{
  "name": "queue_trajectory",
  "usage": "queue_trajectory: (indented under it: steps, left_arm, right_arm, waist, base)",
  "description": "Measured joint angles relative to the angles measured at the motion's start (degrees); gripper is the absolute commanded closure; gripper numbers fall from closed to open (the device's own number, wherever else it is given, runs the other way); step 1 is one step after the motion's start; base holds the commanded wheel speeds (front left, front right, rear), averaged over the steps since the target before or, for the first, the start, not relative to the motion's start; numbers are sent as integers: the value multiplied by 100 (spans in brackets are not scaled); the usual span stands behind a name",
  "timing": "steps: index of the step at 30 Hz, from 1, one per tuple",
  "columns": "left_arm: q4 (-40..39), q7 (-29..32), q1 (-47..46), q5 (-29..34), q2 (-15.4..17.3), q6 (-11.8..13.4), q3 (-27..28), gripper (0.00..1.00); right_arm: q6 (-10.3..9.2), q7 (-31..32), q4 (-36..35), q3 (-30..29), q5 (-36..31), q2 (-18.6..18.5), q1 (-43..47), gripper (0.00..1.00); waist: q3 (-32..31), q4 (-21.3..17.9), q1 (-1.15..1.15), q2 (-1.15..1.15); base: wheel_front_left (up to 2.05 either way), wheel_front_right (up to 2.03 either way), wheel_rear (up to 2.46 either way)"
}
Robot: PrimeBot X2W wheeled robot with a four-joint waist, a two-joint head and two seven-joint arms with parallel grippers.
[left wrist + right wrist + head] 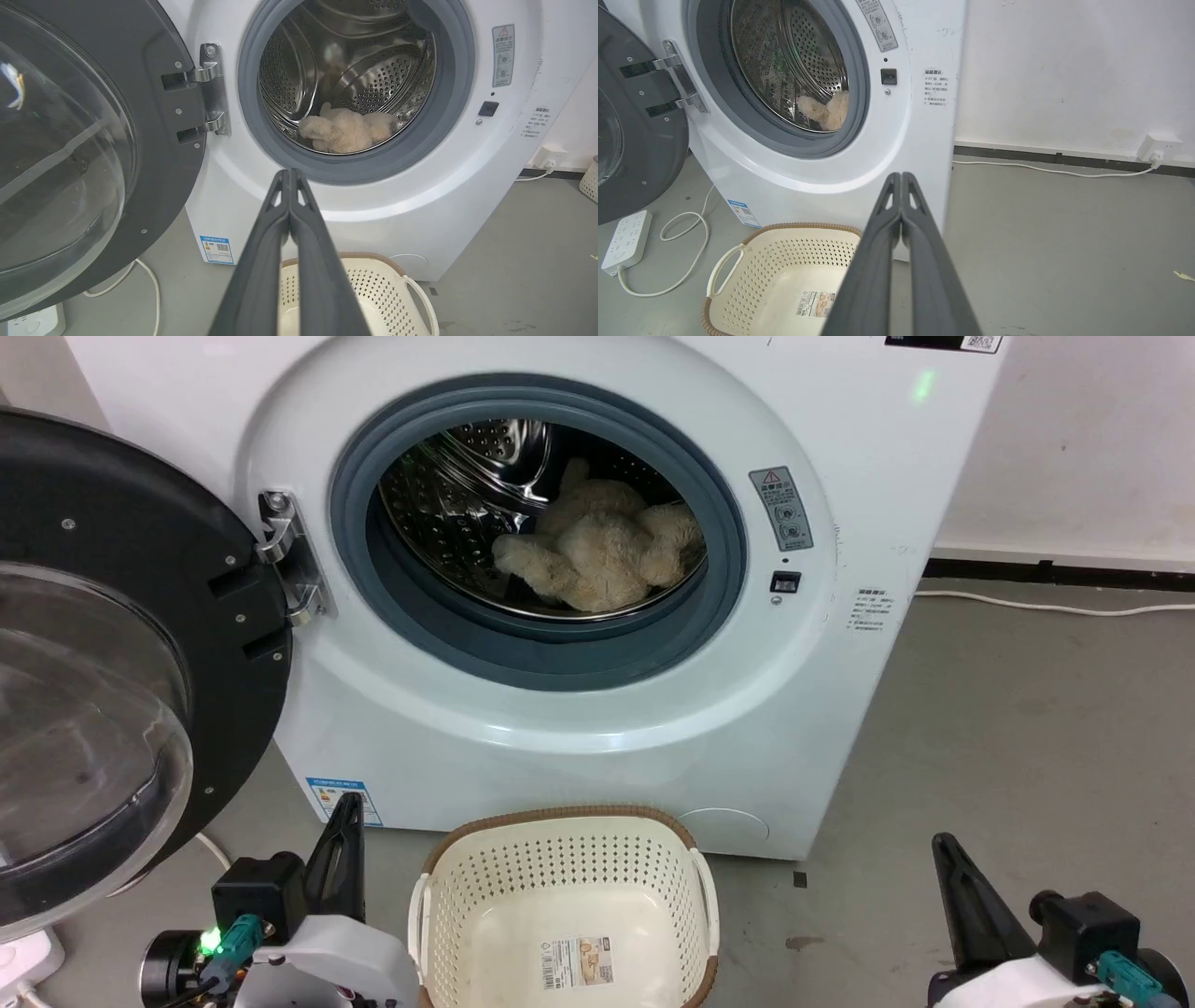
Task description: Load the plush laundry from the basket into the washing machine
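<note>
White-shelled arms [327, 957], long dark tapering jaws.
Green light [210, 941] beside a teal plug [241, 933] on the left; another teal plug [1120, 975] on the right.

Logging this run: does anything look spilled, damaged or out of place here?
Nothing much. The plush laundry lies in the drum of the washing machine, and the basket stands upright before it. Only a power strip and its loose cord lie on the floor by the open door.
</note>
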Motion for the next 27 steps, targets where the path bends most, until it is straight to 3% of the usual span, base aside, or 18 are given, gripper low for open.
queue_trajectory:
  steps: [27]
  left_arm:
    - [-78, 156, 1, 556, -321, -201, 290, 100]
  right_arm:
    - [0, 313, -160, 25, -226, 0, -96, 100]
  waist:
    - [27, -48, 0, 0]
  base:
    - [0, 0, 0]
